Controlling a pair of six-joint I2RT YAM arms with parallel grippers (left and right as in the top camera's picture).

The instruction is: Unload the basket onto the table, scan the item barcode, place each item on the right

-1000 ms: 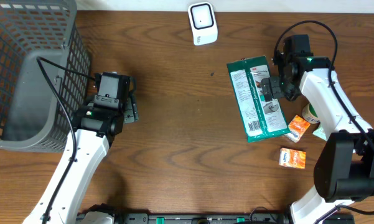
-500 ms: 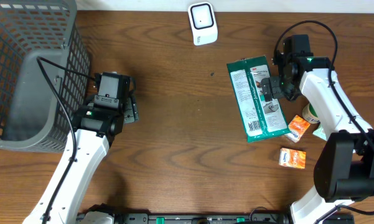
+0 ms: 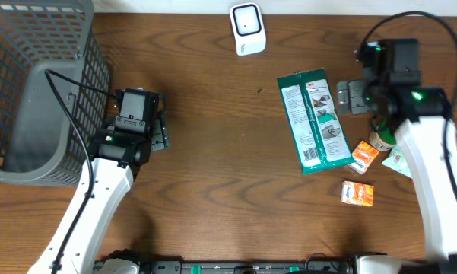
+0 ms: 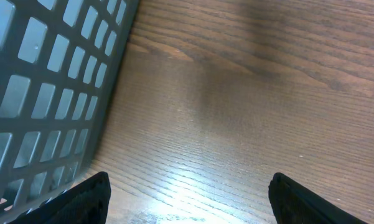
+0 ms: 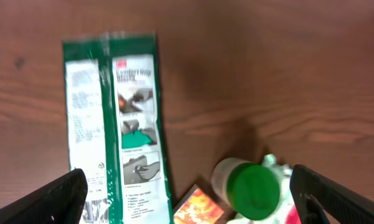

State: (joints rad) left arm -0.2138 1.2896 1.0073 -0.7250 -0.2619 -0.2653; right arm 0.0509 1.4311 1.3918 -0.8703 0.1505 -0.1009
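A flat green and white package [image 3: 313,122] lies face up on the wooden table, right of centre, with its barcode [image 3: 310,154] at the near end. In the right wrist view the package [image 5: 115,124] fills the left side, and its barcode [image 5: 94,212] shows at the bottom edge. A white scanner [image 3: 247,29] stands at the far edge. My right gripper [image 3: 353,97] hovers open just right of the package and holds nothing; its fingers [image 5: 56,199] frame the wrist view. By the basket, my left gripper [image 3: 158,135] is open over bare wood [image 4: 190,202].
A grey mesh basket [image 3: 30,84] fills the far left, and its wall [image 4: 50,93] is close to my left gripper. Right of the package sit a green-lidded jar [image 5: 254,188], two orange boxes [image 3: 365,156] [image 3: 358,192] and a crumpled wrapper [image 3: 395,161].
My right arm has risen almost straight up from the package's right edge. The package lies where it was. The left arm has not moved.
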